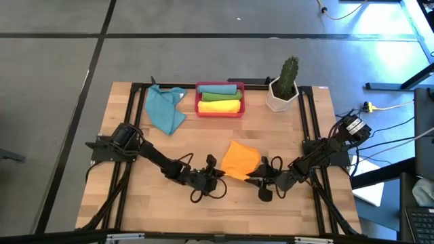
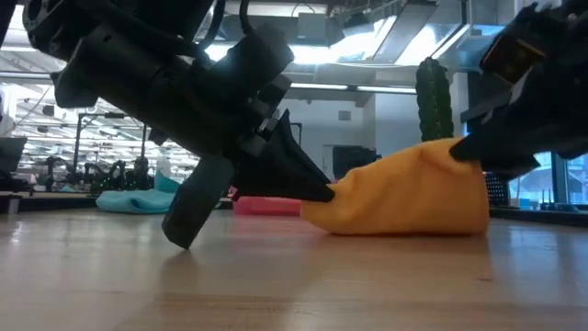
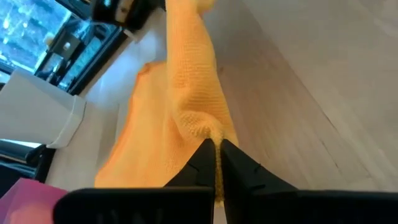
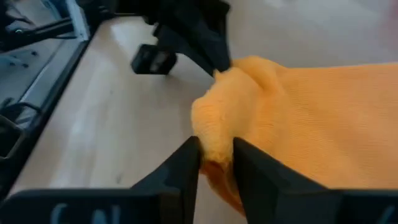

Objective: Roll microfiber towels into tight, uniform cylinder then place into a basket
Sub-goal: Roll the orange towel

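The orange towel (image 1: 241, 160) lies crumpled at the desk's near middle. Its left corner is pinched by the closed left jaws (image 3: 216, 163); the right jaws (image 4: 216, 163), partly parted, straddle a fold. A weak right grip could let it slip.

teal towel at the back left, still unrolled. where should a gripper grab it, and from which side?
Judging by the high view, the teal towel lies crumpled flat, left of the red basket. Its raised, bunched corner nearest the basket looks the easiest hold: pinch that fold from above, fingers across the ridge. The left arm is closer, but the left gripper is shut on the orange towel.
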